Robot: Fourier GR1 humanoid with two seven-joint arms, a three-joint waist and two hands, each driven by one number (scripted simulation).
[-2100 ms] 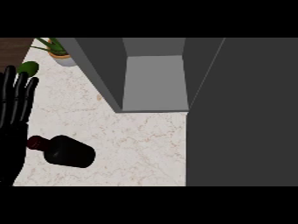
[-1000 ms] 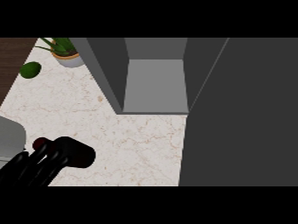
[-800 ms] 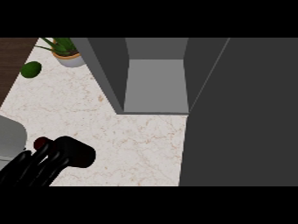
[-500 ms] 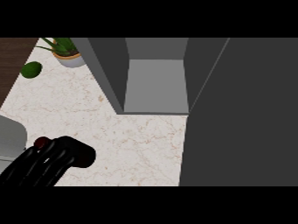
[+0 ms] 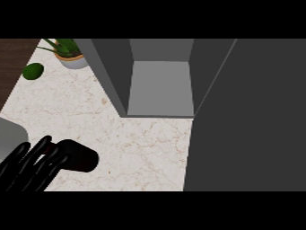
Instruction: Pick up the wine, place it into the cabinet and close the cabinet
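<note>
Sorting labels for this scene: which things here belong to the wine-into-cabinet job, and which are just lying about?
Job: wine bottle, left hand over it, open cabinet, cabinet door.
Lying about: potted plant, small green object.

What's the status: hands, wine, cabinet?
Left hand, fingers curled over wine, lying on counter. Right hand not in view. Cabinet open, bare counter between.
</note>
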